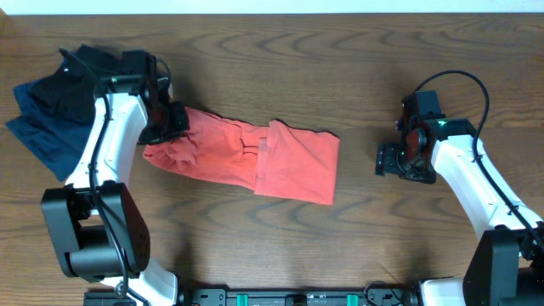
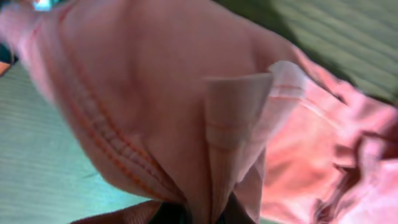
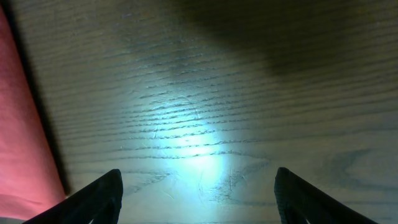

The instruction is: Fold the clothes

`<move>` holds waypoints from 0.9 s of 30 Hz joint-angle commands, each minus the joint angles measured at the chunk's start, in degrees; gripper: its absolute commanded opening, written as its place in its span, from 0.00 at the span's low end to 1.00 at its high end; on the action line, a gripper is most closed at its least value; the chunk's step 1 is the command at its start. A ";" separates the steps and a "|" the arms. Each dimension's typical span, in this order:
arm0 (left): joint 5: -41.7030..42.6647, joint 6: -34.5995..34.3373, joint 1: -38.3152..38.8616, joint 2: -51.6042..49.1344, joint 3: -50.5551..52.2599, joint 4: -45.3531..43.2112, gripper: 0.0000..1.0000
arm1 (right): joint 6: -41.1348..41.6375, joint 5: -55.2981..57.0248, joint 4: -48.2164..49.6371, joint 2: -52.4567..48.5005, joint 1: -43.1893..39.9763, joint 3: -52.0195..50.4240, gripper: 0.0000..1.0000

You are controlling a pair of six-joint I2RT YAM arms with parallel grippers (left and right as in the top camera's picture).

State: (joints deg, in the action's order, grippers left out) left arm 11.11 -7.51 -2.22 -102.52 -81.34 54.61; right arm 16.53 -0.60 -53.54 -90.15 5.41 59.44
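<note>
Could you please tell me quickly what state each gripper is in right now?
Left gripper: closed, holding the coral-red T-shirt.
Right gripper: open, holding nothing, over the wooden table.

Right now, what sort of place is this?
Likely a robot test bench: a wood-grain table, a left arm and right arm mounted at its edge, a coral T-shirt and dark garments.

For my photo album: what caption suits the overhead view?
Left gripper shut on one end of the coral T-shirt; right gripper hovers open, apart from it.
</note>
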 commanded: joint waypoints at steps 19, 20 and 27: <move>1.03 -5.29 42.01 -6.69 -3.65 -6.01 0.06 | -0.94 0.52 -0.76 0.35 -0.59 0.66 0.76; 1.03 -5.33 42.62 -7.23 -3.65 -6.36 0.06 | -0.96 0.55 -0.94 0.35 -0.59 0.66 0.76; 1.53 -11.04 43.80 -8.39 -3.65 -9.51 0.06 | -0.96 0.15 -1.60 0.35 -0.52 0.66 0.76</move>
State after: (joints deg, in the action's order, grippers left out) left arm 12.82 -14.90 41.54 -111.22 -84.20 45.95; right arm 16.05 -0.45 -54.89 -90.15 5.41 59.44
